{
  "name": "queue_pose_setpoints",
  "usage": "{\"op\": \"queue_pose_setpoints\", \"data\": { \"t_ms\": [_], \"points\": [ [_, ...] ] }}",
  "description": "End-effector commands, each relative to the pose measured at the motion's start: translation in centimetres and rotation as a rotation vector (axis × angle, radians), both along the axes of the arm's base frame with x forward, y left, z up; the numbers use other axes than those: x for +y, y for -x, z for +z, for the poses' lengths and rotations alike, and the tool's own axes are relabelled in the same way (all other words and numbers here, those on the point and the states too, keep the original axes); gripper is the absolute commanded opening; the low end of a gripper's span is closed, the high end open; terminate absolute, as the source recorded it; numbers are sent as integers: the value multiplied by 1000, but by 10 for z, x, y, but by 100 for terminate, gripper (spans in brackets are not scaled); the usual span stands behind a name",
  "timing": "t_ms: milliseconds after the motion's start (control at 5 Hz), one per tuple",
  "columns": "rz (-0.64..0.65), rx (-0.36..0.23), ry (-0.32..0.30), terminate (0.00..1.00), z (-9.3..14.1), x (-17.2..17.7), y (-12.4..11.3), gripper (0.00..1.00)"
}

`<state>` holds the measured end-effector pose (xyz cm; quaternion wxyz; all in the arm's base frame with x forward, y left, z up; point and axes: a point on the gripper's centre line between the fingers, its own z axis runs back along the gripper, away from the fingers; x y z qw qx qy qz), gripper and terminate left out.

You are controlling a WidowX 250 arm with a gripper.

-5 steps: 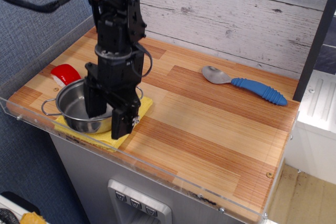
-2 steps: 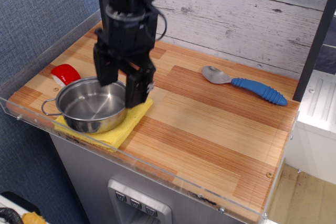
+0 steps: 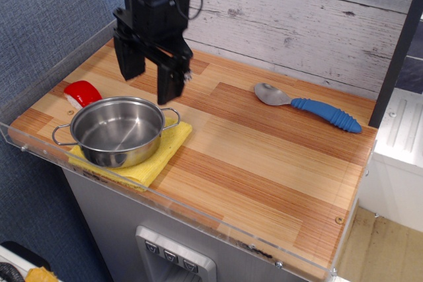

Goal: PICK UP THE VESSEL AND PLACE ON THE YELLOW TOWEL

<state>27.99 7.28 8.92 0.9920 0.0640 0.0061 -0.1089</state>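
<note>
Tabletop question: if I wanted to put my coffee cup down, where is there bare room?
The big free patch is the wood between the yellow towel and the blue-handled spoon, running to the front edge. The left corner is crowded: the steel pot sits on the towel, a red object lies beside it, and the open gripper hangs above.

The pot [image 3: 117,131] sits on the yellow towel [image 3: 158,156] at the bench's [image 3: 264,163] front left corner; the end effector [image 3: 151,78] hangs above it, jaws spread and empty.
</note>
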Motion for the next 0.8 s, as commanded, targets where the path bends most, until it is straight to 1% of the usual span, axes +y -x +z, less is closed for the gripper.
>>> {"op": "queue_pose_setpoints", "data": {
  "t_ms": [0, 200, 400, 600],
  "points": [
    [184, -115, 15, 0, 18, 32, -25, 100],
    [237, -103, -7, 0, 19, 43, -35, 100],
    [258, -88, -23, 0, 17, 58, -38, 100],
    [210, -129, -5, 0, 19, 64, -39, 100]
  ]
}}
